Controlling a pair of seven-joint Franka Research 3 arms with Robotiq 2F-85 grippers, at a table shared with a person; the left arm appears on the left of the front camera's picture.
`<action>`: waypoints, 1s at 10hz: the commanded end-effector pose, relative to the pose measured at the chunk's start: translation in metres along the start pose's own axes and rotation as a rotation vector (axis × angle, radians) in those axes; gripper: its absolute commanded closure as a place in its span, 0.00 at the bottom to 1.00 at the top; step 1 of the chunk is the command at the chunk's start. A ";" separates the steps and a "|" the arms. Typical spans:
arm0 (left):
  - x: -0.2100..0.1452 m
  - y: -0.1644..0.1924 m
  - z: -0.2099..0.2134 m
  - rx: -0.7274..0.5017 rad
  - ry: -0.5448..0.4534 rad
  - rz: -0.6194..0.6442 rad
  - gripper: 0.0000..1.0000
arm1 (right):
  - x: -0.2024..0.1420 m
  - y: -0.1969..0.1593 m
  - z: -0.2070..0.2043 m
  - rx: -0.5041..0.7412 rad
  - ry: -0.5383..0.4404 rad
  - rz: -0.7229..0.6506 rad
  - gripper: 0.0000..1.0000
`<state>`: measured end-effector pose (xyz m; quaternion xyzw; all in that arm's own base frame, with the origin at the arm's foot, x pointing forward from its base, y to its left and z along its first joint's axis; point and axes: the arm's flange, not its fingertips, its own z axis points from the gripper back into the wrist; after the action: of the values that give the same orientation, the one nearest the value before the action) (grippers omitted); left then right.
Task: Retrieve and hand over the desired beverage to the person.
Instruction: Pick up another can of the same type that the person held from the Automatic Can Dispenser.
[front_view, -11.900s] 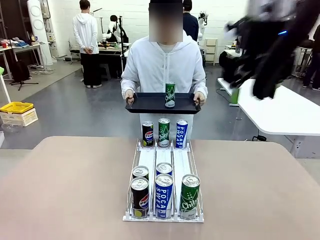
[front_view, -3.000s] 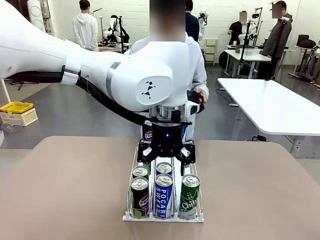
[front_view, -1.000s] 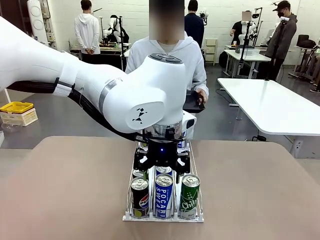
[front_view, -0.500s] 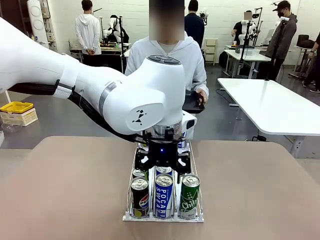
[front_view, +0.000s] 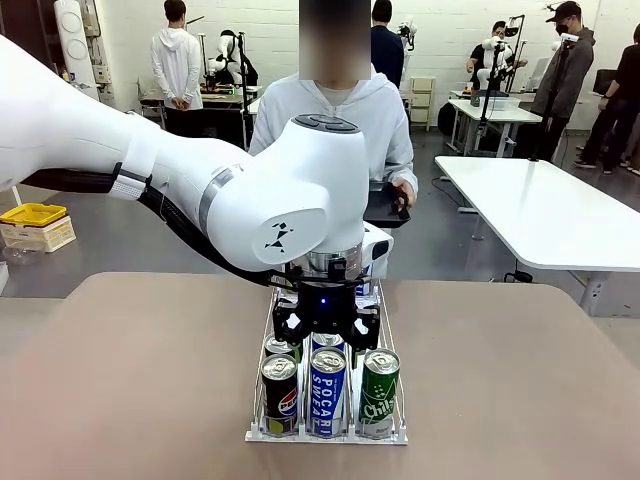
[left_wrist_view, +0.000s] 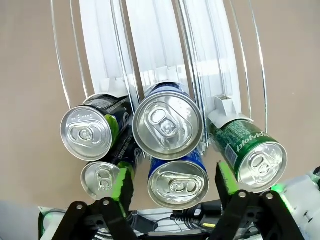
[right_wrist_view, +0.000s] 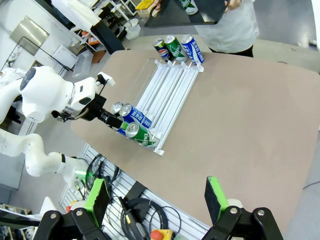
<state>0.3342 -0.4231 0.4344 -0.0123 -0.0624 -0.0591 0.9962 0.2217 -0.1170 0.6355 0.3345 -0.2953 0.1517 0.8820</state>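
The left gripper (left_wrist_view: 173, 181) is hanging wide open and empty, with a blue can (left_wrist_view: 178, 186) sitting between its jaws. It should be closing on the blue can, keeping the black can (left_wrist_view: 102, 177) and the green can (left_wrist_view: 255, 160) just outside the jaws.

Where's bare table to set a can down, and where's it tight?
Bare table left and right of the rack. The rack is bare mid-length. Tight at the rack's near end: five cans packed, left gripper open over them.
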 end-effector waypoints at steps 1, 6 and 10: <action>-0.004 0.005 -0.001 -0.033 -0.008 -0.023 0.86 | 0.001 -0.002 0.000 0.022 -0.005 0.012 0.00; -0.006 0.004 -0.002 -0.038 0.004 -0.041 1.00 | 0.001 -0.002 0.000 0.022 -0.005 0.012 0.00; -0.005 0.005 0.004 -0.035 0.017 -0.049 1.00 | 0.001 -0.002 0.000 0.022 -0.005 0.012 0.00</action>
<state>0.3339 -0.4240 0.4356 -0.0186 -0.0632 -0.0801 0.9946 0.2217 -0.1170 0.6355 0.3344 -0.2954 0.1520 0.8819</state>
